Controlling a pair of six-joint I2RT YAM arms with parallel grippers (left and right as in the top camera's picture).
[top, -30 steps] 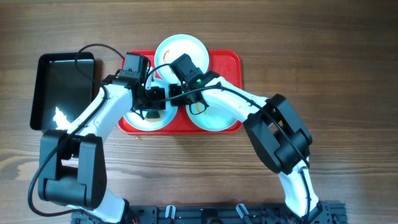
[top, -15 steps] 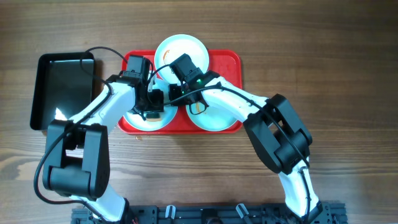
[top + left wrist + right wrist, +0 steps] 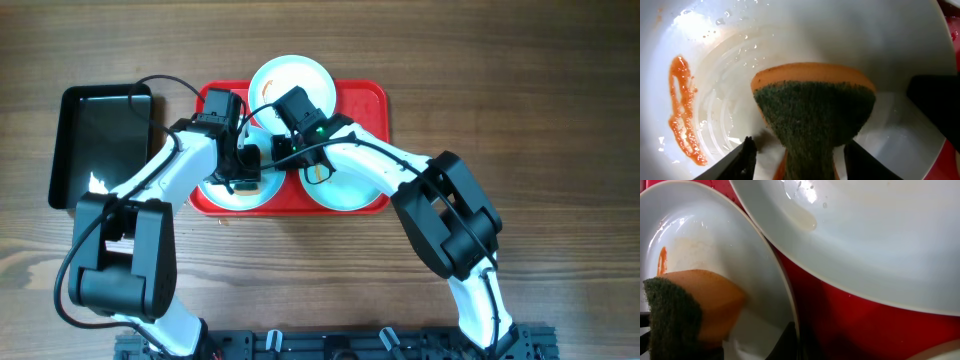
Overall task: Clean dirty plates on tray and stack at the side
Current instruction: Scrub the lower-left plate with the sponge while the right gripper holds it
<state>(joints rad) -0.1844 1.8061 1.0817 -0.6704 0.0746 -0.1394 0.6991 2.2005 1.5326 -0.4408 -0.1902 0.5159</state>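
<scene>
over the last second the left arm has come down a little over the tray (image 3: pixel 370 100), and the left tool (image 3: pixel 247 168) has narrowed from wide to about half open. the right arm has not moved. judged from that, the sponge is about to be gripped and scrubbing of the first plate is only starting; nothing is stacked on the counter (image 3: pixel 520 80) beside the tray yet.

the left tool's open fingers now stand on either side of the sponge's waist, green scouring face toward the wrist camera, orange body behind. the sponge sits inside the front-left plate (image 3: pixel 880 40), which lies in the tray's front-left corner. the plate looks wet, and an orange-red smear (image 3: pixel 681 112) still runs down one side, well apart from the sponge, so the sponge probably needs to sweep across to it.

the right tool (image 3: pixel 278 150) is fully closed near the middle of the tray, right at that plate's rim; whether it actually clamps the rim cannot be told from the wrist view.

the back plate (image 3: pixel 290 80) overhangs the tray's far edge, and the front-right plate (image 3: pixel 340 190) lies in the front-right corner; both are still on the tray.
</scene>
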